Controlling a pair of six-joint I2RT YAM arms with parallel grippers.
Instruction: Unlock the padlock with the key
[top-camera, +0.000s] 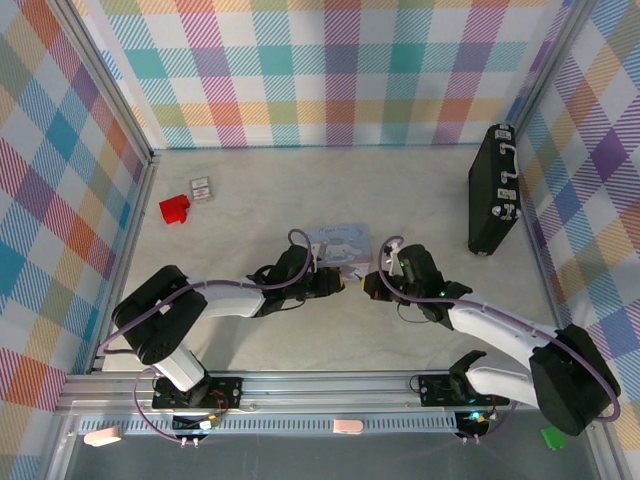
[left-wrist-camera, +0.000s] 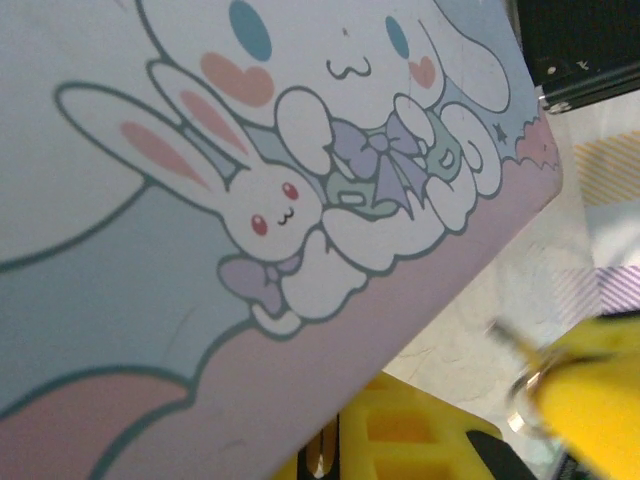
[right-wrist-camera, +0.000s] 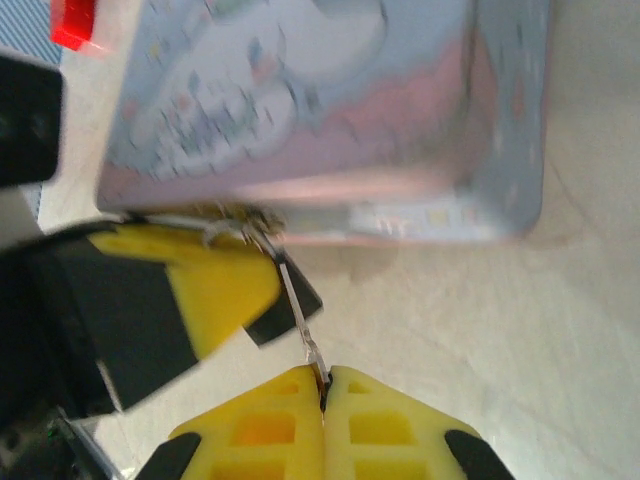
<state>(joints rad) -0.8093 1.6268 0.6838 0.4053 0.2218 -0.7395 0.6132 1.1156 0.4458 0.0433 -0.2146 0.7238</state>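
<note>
Key (right-wrist-camera: 298, 312) is pinched between the tightly closed jaws of the right gripper (right-wrist-camera: 322, 385), and its tip is clear of the padlock (right-wrist-camera: 290, 318). The padlock is clamped in the narrow jaws of the left gripper (top-camera: 335, 282), just on the near side of the pale blue tin (top-camera: 338, 240) at mid-table (top-camera: 300, 345). A black case (top-camera: 492, 190) is seen at the far right.

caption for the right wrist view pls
The right gripper pinches the key, its tip clear of the padlock in the left gripper, beside the blue tin.
</note>
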